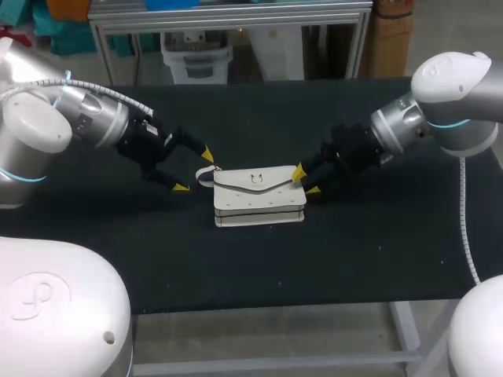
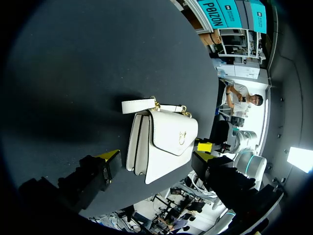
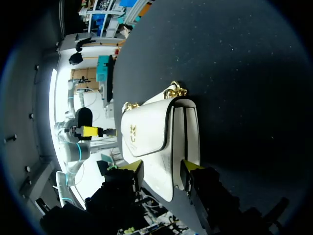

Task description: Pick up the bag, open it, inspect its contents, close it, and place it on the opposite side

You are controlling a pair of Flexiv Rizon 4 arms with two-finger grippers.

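A white flap bag with a gold clasp lies in the middle of the black table. Its short strap sticks out at the left end. My left gripper hangs open just left of the bag, over the strap. In the left wrist view the bag shows ahead between the spread fingers of that gripper, untouched. My right gripper is at the bag's right end. In the right wrist view its two yellow tips stand apart around that end of the bag, so this gripper is still closing, not yet shut on it.
The black tabletop stretches to both sides of the bag. Its front edge runs near my arm bases. Both arms reach inward toward the middle from opposite sides.
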